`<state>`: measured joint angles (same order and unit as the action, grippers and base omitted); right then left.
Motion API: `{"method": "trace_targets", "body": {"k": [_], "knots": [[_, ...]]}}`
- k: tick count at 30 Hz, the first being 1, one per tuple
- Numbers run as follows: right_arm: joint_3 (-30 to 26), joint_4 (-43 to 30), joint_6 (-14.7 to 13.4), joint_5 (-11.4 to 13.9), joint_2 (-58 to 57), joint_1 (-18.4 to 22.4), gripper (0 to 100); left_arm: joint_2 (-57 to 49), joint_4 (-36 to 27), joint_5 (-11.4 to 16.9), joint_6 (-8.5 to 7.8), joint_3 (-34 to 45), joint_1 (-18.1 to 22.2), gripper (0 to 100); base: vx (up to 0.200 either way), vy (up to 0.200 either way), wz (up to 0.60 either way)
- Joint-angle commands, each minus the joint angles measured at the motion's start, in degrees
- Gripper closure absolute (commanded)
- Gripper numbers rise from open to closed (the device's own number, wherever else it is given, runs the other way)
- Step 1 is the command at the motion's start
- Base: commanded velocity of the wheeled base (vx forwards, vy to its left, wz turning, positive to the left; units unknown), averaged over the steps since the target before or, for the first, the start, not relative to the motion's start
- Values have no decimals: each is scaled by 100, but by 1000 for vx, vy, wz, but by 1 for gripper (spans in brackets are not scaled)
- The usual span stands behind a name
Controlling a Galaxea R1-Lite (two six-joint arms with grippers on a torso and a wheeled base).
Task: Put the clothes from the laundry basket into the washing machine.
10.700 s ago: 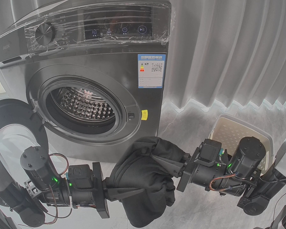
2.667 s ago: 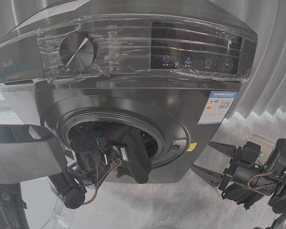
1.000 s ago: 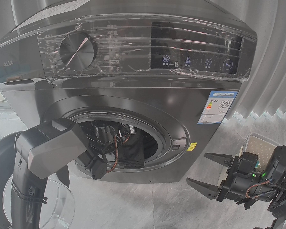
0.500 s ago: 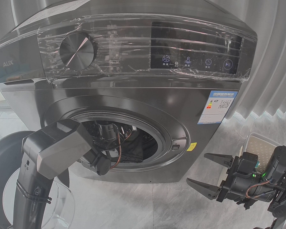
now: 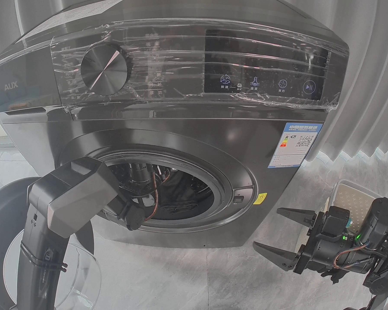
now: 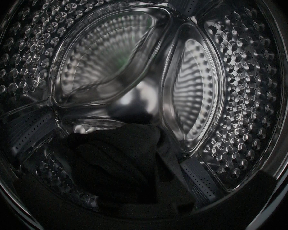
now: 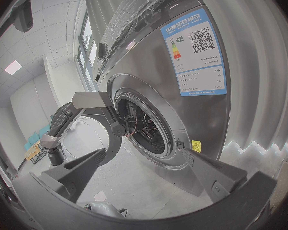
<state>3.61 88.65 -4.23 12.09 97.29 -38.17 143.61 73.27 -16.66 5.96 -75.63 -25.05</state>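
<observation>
The grey washing machine stands with its round opening uncovered. My left arm's wrist is inside the opening, and its gripper is hidden in the drum. A dark garment is held in my left gripper inside the perforated drum, a little way ahead of the left wrist camera. It also shows as a dark mass through the opening. My right gripper hangs open and empty at the lower right, between the machine and the white laundry basket. Its open fingers frame the machine.
The machine's door is swung wide to the left, its glass bowl low by my left arm. Pleated curtains hang behind the basket. Bare grey floor spreads in front of the machine.
The garment that hung over the opening's rim is now fully inside the drum and still held by my left arm, which has gone in deeper. The right gripper has opened and moved aside.
</observation>
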Motion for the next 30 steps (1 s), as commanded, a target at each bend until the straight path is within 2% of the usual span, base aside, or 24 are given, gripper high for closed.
{"method": "trace_targets", "body": {"k": [1,6,7,18,26,30], "knots": [[-27,3,1,4,9,-6,0,-8,-5,-3,2,-75,18,100,0,0,0],[-27,3,1,4,9,2,0,-26,12,-3,2,4,-9,100,0,0,0],[-27,3,1,4,9,-6,0,-26,12,-3,2,4,-9,0,0,0,0],[-27,3,10,4,0,-6,0,-236,-23,-3,-7,251,-167,0,0,0,0],[-27,3,10,4,9,-15,0,-817,-418,76,-25,1261,-395,0,0,0,0],[-27,3,10,4,9,-15,0,-878,-524,76,-34,1516,-413,0,0,0,0]]}}
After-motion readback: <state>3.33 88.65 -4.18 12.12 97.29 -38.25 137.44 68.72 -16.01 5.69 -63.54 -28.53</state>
